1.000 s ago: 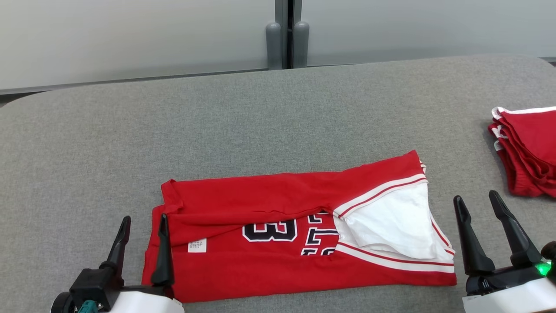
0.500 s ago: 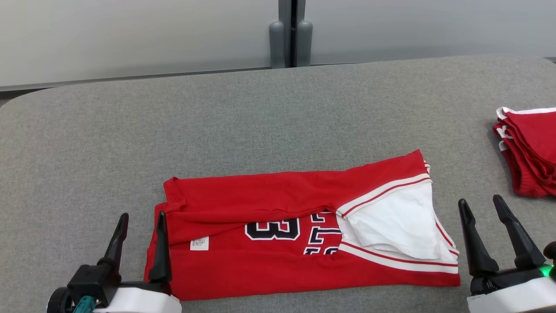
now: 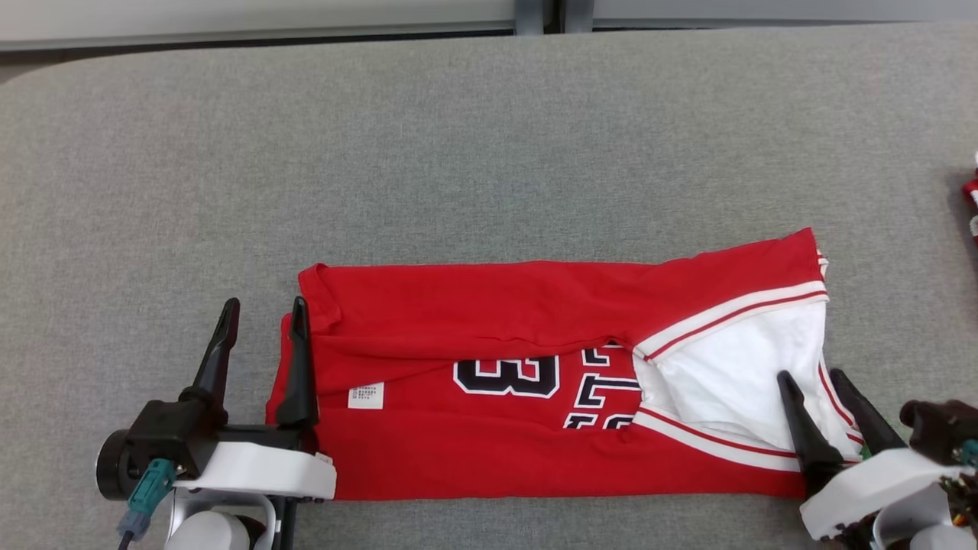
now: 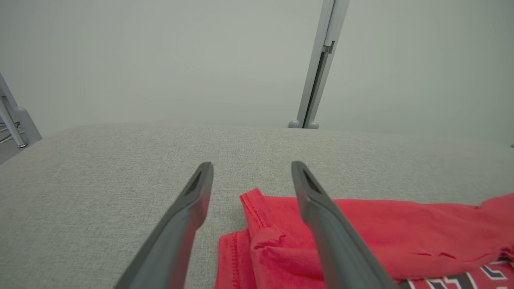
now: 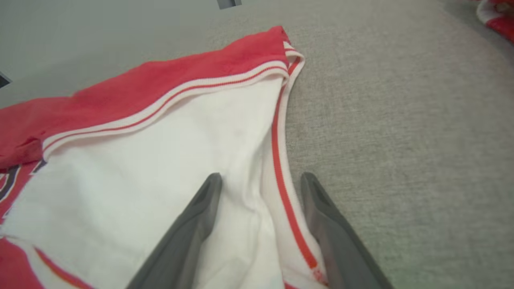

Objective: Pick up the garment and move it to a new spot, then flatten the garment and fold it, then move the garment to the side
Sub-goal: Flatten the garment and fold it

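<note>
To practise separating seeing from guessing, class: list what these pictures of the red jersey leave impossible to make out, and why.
Head view: the jersey has its print partly hidden under the folded-over red layer.
Head view: the white label text is too small to read.
Head view: the red cloth at the right edge is cut off by the frame.
Right wrist view: whether the right gripper touches the striped hem it straddles cannot be told.

The light is bright, soft and even, the shadow beside the red jersey [image 3: 474, 336] is faint, the head view is sharp, and both wrist views are softer, with the near dark fingers [image 4: 176, 228] blurred.
</note>
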